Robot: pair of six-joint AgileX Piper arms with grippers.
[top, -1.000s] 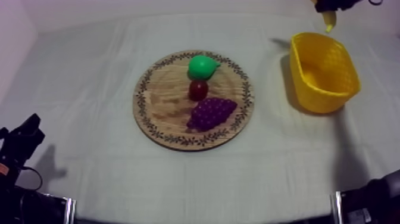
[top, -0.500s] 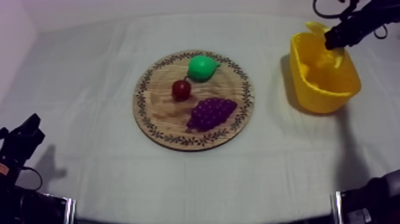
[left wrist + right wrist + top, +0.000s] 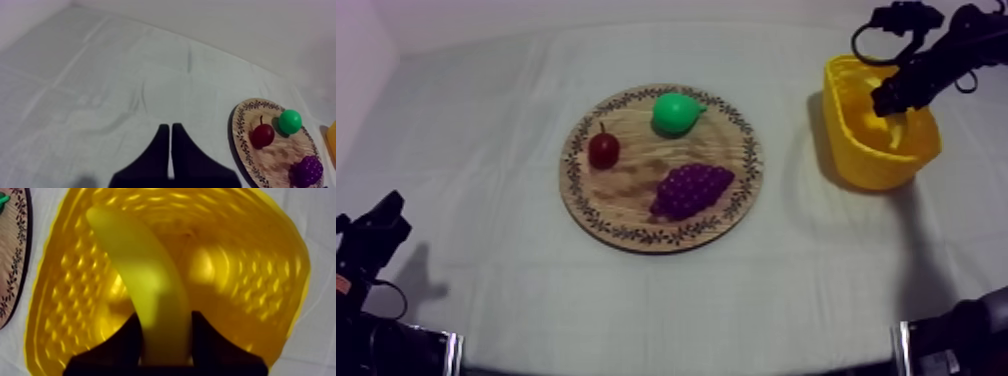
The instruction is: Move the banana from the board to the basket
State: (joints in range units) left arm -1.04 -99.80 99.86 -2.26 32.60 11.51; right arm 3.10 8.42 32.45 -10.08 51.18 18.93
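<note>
Spreading under everything, the table's grey-white cloth [image 3: 486, 150] carries one round wooden board with a patterned rim [image 3: 636, 236] near its middle. Well apart toward my right stands one yellow latticed plastic basket [image 3: 876, 165]. The right gripper [image 3: 891, 98] hangs over that basket's open mouth. Its two black fingers are opening around one long, curved yellow toy banana [image 3: 150, 288], near one end. The banana is off the board and lies within the basket's rim, its long axis running crosswise to the fingers. Whether its far tip touches that floor I cannot tell. As I judge it, the coming move turns on this alone: the fruit sits between the fingers with basket wall [image 3: 240, 253] on every side, so parting them further should let it fall inside. The right arm is the one at the basket. The left gripper [image 3: 170, 127] rests low at its own side, well away from both board and basket, its fingers pressed together as a narrow wedge with nothing between. On the board lie one purple bunch of grapes [image 3: 691, 190], one green pear [image 3: 676, 112] and one small red fruit with a stalk [image 3: 603, 150], each apart from the others.
</note>
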